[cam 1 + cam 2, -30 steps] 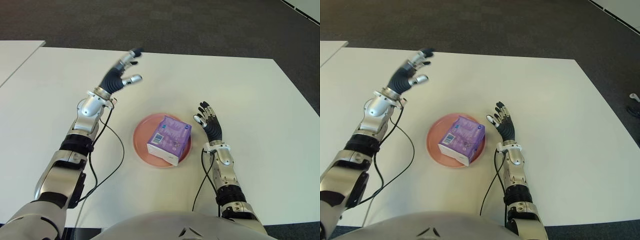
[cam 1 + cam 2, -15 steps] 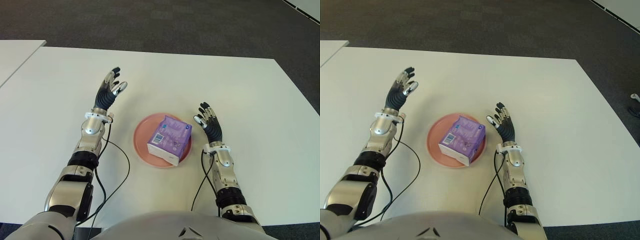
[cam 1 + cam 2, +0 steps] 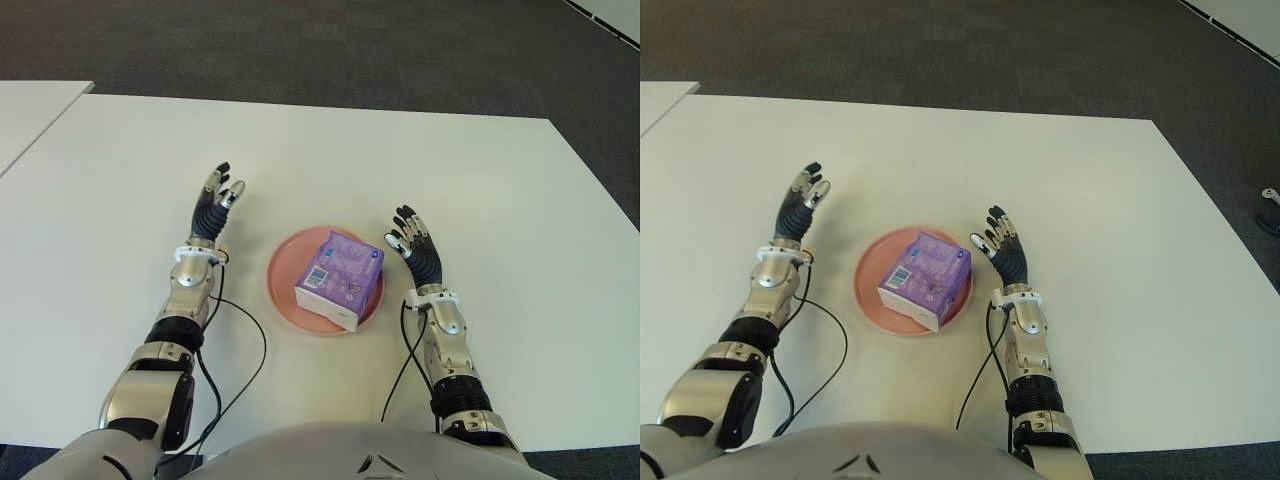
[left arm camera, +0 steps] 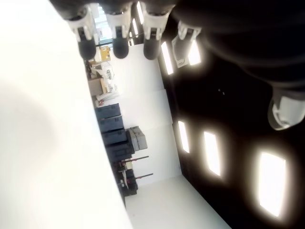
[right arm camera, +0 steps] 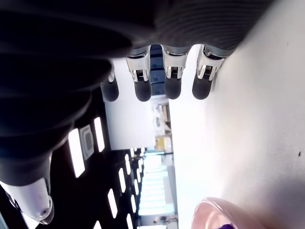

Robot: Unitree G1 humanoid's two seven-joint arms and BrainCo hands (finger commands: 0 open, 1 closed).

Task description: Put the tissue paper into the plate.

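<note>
The purple tissue pack [image 3: 340, 279] already sits in the pink plate [image 3: 283, 290], left hand [image 3: 212, 205] at nine o'clock, right hand [image 3: 417, 247] at three, fingers spread and empty, so nothing remains but retreat

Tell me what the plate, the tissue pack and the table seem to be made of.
Plate: probably plastic or glazed ceramic, with an even salmon-pink colour, a smooth face and a thin raised rim.
Tissue pack: soft tissues in thin printed purple plastic film, judging by its slight sheen, barcode label and rounded edges.
Table: likely white laminate, flat and matte with no grain showing.
</note>
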